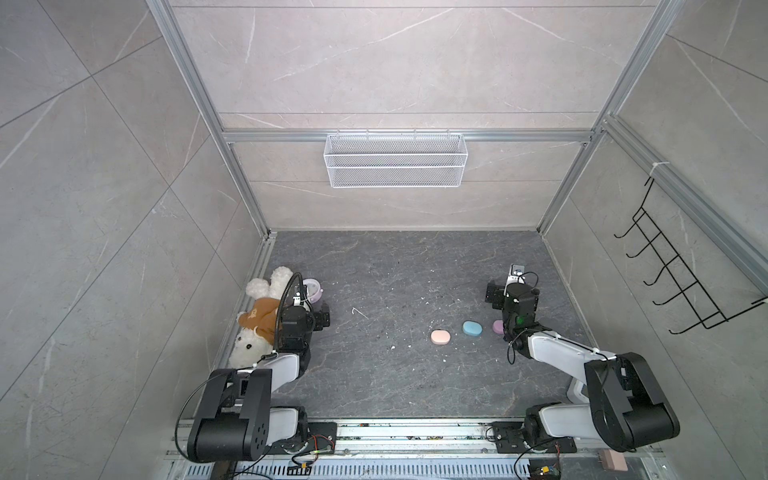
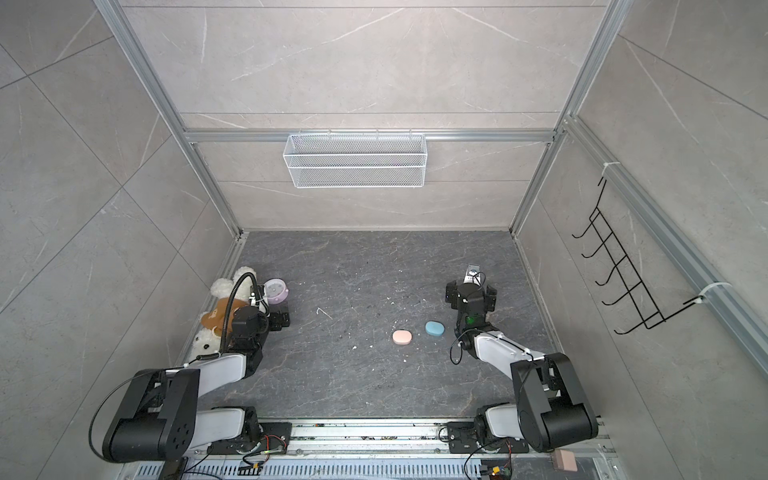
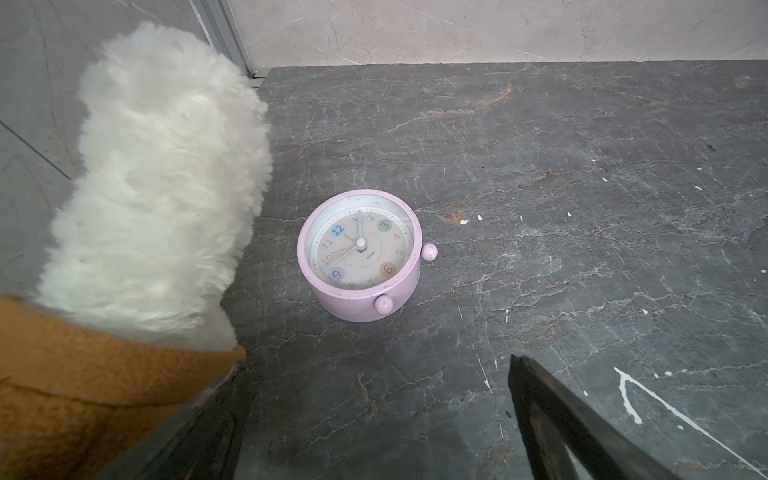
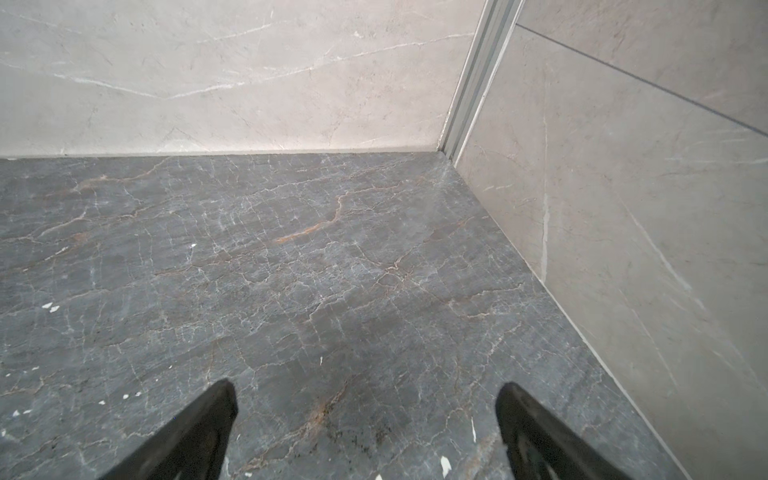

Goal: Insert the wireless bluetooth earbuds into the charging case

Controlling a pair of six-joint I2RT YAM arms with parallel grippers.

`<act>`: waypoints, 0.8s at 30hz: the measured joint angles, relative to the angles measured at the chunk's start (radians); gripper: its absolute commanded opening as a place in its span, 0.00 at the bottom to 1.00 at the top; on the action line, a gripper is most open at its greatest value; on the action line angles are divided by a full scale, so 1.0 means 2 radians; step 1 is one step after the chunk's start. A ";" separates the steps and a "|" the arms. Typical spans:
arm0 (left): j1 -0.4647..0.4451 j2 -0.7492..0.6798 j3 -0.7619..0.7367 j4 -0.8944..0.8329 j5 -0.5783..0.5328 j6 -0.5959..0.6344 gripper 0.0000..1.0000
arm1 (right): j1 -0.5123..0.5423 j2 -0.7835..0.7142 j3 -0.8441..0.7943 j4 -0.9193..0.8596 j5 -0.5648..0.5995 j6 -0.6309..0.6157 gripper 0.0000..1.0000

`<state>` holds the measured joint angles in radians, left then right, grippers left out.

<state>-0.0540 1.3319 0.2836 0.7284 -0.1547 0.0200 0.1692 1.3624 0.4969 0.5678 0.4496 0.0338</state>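
The right gripper (image 4: 365,390) hangs over the dark veined tabletop (image 4: 332,249), its two black fingers (image 4: 195,436) spread wide with bare stone showing between them. Well beyond the fingers, the aluminium corner post (image 4: 473,79) joins two pale wall panels (image 4: 208,75). White specks (image 4: 50,307) dot the stone far from that post.

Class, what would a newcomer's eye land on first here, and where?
Three pastel oval cases lie in a row right of centre: pink case, blue case, lilac case half behind the right arm. Far left lies a white plush toy in brown, a lilac alarm clock beside it.
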 measured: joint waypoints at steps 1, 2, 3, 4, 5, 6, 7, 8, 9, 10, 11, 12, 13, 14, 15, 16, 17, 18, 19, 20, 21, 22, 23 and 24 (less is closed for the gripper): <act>0.001 0.008 0.000 0.009 0.000 0.001 0.98 | -0.006 -0.001 -0.002 0.006 -0.007 0.002 1.00; 0.002 0.017 -0.001 0.020 0.000 0.001 0.98 | -0.014 -0.001 -0.002 0.013 -0.016 0.004 1.00; 0.003 0.026 -0.001 0.031 -0.001 0.001 0.98 | -0.023 -0.001 -0.003 0.018 -0.024 0.008 1.00; 0.004 0.032 -0.001 0.039 0.000 0.001 0.98 | -0.029 -0.002 -0.003 0.021 -0.031 0.011 1.00; 0.005 0.040 -0.001 0.048 -0.001 0.001 0.98 | -0.036 -0.002 -0.003 0.025 -0.037 0.014 1.00; 0.006 0.047 -0.001 0.057 -0.001 0.001 0.98 | -0.042 -0.002 -0.003 0.029 -0.044 0.019 1.00; 0.007 0.053 -0.001 0.063 -0.001 0.001 0.98 | -0.046 -0.002 -0.005 0.032 -0.049 0.023 1.00; 0.007 0.059 -0.001 0.070 -0.001 0.001 0.98 | -0.050 -0.004 -0.007 0.035 -0.056 0.026 1.00; 0.007 0.065 -0.001 0.076 -0.002 0.001 0.98 | -0.051 -0.006 -0.009 0.037 -0.062 0.028 1.00; 0.008 0.070 -0.001 0.080 -0.002 0.001 0.98 | -0.052 -0.008 -0.011 0.039 -0.066 0.030 1.00; 0.008 0.073 -0.001 0.083 -0.002 0.001 0.98 | -0.053 -0.009 -0.013 0.040 -0.069 0.032 1.00; 0.008 0.076 -0.001 0.085 -0.002 0.001 0.98 | -0.054 -0.010 -0.013 0.040 -0.070 0.035 1.00; 0.008 0.076 -0.001 0.088 -0.002 0.001 0.98 | -0.055 -0.010 -0.013 0.039 -0.071 0.038 1.00; 0.008 0.076 -0.001 0.090 -0.002 0.001 0.98 | -0.056 -0.011 -0.013 0.038 -0.072 0.039 1.00; 0.008 0.076 -0.001 0.092 -0.002 0.001 0.98 | -0.057 -0.011 -0.013 0.036 -0.072 0.039 1.00; 0.008 0.076 -0.001 0.094 -0.002 0.001 0.98 | -0.057 -0.011 -0.013 0.036 -0.071 0.039 1.00; 0.008 0.076 -0.001 0.096 -0.002 0.001 0.99 | -0.057 -0.011 -0.013 0.036 -0.069 0.040 1.00; 0.008 0.076 -0.001 0.097 -0.003 0.001 0.98 | -0.057 -0.011 -0.013 0.036 -0.066 0.041 1.00; 0.008 0.076 -0.001 0.097 -0.003 0.001 0.99 | -0.057 -0.011 -0.013 0.036 -0.063 0.042 1.00; 0.008 0.076 -0.001 0.097 -0.004 0.001 0.98 | -0.057 -0.011 -0.013 0.036 -0.060 0.043 1.00; 0.008 0.076 -0.001 0.097 -0.004 0.001 0.98 | -0.057 -0.011 -0.013 0.036 -0.058 0.043 1.00; 0.008 0.076 -0.001 0.097 -0.005 0.001 0.98 | -0.057 -0.011 -0.013 0.036 -0.056 0.043 1.00; 0.008 0.076 -0.001 0.097 -0.005 0.001 0.99 | -0.057 -0.011 -0.013 0.036 -0.052 0.045 1.00; 0.008 0.076 -0.001 0.097 -0.006 0.001 0.98 | -0.057 -0.011 -0.013 0.036 -0.048 0.047 1.00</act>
<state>-0.0383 1.4841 0.2821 0.9218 -0.1658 0.0223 0.0555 1.3399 0.4709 0.6403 0.3542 0.1284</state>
